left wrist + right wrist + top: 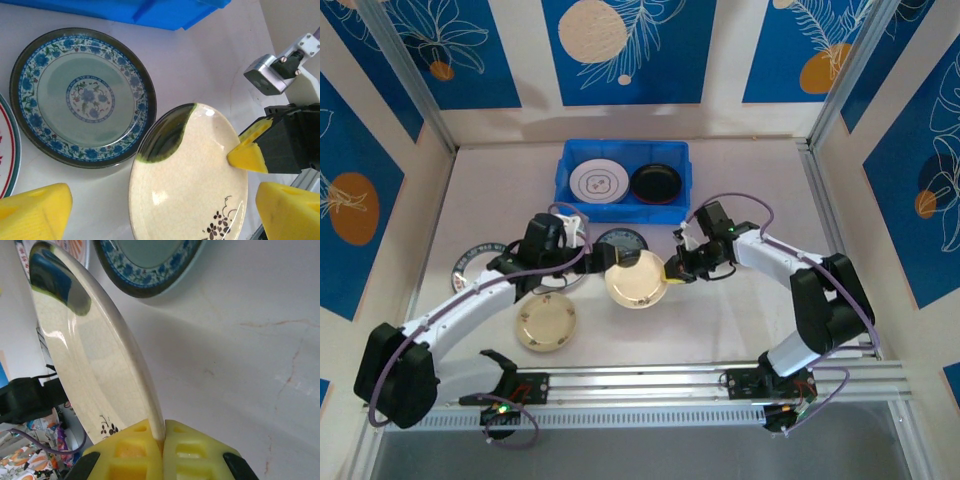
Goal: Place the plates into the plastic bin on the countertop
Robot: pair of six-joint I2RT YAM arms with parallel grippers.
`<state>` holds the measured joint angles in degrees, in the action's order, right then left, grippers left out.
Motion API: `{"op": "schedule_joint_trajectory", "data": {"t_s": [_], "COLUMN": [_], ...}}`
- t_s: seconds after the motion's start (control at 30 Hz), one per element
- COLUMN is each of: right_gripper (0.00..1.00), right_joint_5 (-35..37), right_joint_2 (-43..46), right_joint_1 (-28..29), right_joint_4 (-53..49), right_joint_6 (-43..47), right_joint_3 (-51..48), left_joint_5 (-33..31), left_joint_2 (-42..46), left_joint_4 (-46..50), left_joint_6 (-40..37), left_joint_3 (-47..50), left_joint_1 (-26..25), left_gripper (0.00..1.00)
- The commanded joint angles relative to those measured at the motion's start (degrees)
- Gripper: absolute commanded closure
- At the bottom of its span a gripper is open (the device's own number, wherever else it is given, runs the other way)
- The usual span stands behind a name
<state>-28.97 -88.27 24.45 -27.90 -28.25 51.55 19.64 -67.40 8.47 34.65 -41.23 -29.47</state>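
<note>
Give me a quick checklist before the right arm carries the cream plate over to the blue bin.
1. Right pincer shut on the rim of the cream plate: ok.
2. Plate clear of the countertop: ok, held tilted above it.
3. Left pincer clear of the plate: ok, open and apart from it on both sides.
4. Bare floor free in the blue bin: not ok. The white plate and black plate lie side by side, so stack.
5. Grip firm enough for the carry: cannot tell.
</note>
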Motion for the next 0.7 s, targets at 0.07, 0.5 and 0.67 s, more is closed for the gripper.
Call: {"op": "schedule_joint_trajectory", "data": {"t_s": [0.07, 0.5, 0.67], "right_gripper": [1.00, 1.00, 0.97], "right_joint_5": [-5.40, -5.70, -1.04], "right_joint_2": [2.81, 4.36, 4.57], "right_joint_1": [-0.80, -1.50, -1.70], "right_joint_4": [0.96, 0.79, -0.94], "right_joint_6": [-2.50, -3.65, -3.98], "right_joint_3": [2.49, 4.09, 4.63], "left_joint_5": [1.52, 3.12, 2.56], "left_joint_2": [-1.40, -6.55, -7.62], "left_joint_4": [-4.65, -7.91, -7.09], "left_joint_6": [2.51, 5.26, 5.25], "left_joint_3": [2.18, 0.54, -1.15], "left_joint_1": [0.56, 0.65, 0.67], "left_gripper": [0.11, 1.00, 1.00]}}
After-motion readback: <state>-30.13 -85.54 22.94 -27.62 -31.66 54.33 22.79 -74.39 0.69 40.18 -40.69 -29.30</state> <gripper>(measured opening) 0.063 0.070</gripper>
